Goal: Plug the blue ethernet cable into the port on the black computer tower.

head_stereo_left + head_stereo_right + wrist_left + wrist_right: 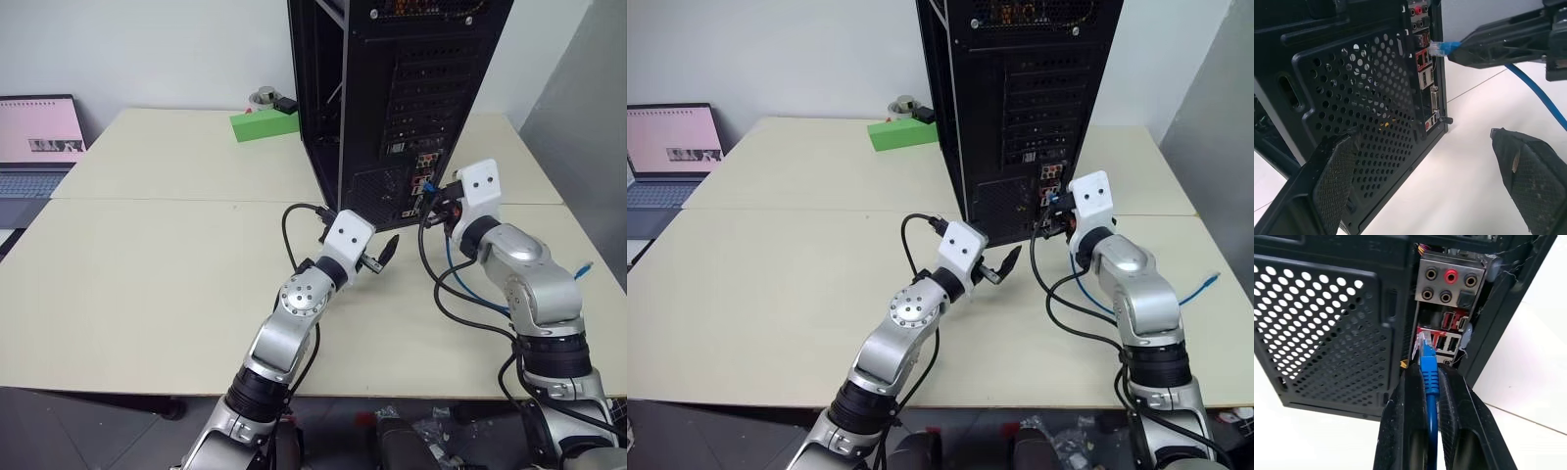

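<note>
The black computer tower (392,98) stands upright on the pale table (157,274), its rear panel facing the robot. The connector cluster sits low on that panel, beside a perforated vent (1317,328).

The right gripper (1429,382) is at the rear panel, level and aimed at the connector cluster. Its 2 black fingers (1403,421) are pressed together on the blue ethernet cable (1430,377), just behind the plug. The clear plug (1424,343) sticks out past the fingertips. Its long axis runs in line with the fingers and points straight at the panel. The plug tip lies at the red-trimmed sockets below the round audio jacks (1449,276). Whether the tip is touching or already inside the port (1426,339) cannot be told. In the left wrist view the plug is just beside the panel edge.

Behind the grip, the cable runs back under the right arm and curves across the table. Its free end (585,266) lies on the table to the robot's right, well apart from the tower.

The left gripper (377,258) hovers above the table near the tower's lower front corner, holding nothing. Its 2 fingers (1334,176) are spread wide apart and point toward the vent.

A green box (263,124) sits on the table behind and to the left of the tower. A laptop (37,147) stands open at the far left.
</note>
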`<move>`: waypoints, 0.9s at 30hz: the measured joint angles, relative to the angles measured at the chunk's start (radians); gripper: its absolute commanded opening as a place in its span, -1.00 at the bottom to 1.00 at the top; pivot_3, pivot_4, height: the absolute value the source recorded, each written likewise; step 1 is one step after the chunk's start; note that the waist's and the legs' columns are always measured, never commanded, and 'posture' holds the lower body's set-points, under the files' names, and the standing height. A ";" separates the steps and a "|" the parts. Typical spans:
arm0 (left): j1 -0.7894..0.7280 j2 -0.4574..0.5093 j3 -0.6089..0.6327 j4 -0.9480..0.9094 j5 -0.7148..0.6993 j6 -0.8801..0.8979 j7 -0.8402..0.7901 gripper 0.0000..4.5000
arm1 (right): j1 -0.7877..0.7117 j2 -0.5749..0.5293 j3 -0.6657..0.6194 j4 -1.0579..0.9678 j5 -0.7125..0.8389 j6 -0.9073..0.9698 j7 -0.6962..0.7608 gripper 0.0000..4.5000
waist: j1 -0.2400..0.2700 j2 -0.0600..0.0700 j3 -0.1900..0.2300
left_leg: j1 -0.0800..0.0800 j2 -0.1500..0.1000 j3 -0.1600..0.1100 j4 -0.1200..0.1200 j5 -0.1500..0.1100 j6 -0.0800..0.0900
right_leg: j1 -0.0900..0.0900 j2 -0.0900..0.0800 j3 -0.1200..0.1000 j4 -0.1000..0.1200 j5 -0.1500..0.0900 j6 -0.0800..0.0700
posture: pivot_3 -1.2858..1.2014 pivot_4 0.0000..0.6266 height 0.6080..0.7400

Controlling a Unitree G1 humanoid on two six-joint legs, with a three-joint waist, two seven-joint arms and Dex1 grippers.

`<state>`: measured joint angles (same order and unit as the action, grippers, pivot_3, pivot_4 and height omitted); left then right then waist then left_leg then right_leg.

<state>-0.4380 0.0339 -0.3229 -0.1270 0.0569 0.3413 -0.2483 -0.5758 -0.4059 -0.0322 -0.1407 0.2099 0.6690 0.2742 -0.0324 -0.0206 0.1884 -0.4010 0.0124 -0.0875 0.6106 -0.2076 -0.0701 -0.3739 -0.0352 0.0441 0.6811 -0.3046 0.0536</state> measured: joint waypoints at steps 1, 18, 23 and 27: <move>0.000 0.000 0.000 0.000 0.002 0.000 0.000 1.00 | -0.002 0.002 0.000 0.009 -0.001 -0.005 0.000 -0.98 | 0.000 0.000 0.000 | 0.000 0.000 0.000 0.000 0.000 0.000 | 0.000 0.000 0.000 0.000 0.000 0.000 | 0.03 -0.52 1.00; 0.001 -0.007 0.001 0.000 0.008 0.001 -0.001 1.00 | -0.062 0.018 0.016 0.126 -0.033 -0.044 0.026 -0.98 | 0.000 0.000 0.000 | 0.000 0.000 0.000 0.000 0.000 0.000 | 0.000 0.000 0.000 0.000 0.000 0.000 | 0.03 -0.52 1.00; 0.001 -0.007 0.001 0.000 0.008 0.002 -0.001 1.00 | -0.065 0.018 0.016 0.132 -0.032 -0.046 0.032 -0.98 | -0.001 0.000 0.000 | 0.000 0.000 0.000 0.000 0.000 0.000 | 0.000 0.000 0.000 0.000 0.000 0.000 | 0.03 -0.52 1.00; 0.001 -0.007 0.001 0.000 0.008 0.002 -0.002 1.00 | -0.068 0.021 0.013 0.136 -0.031 -0.045 0.032 -0.98 | -0.002 0.000 0.000 | 0.000 0.000 0.000 0.000 0.000 0.000 | 0.000 0.000 0.000 0.000 0.000 0.000 | 0.03 -0.52 1.00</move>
<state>-0.4373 0.0270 -0.3219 -0.1271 0.0646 0.3432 -0.2500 -0.6440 -0.3849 -0.0191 -0.0045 0.1793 0.6238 0.3062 -0.0343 -0.0205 0.1883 -0.4008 0.0124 -0.0871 0.6105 -0.2076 -0.0701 -0.3740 -0.0353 0.0446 0.6812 -0.3046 0.0537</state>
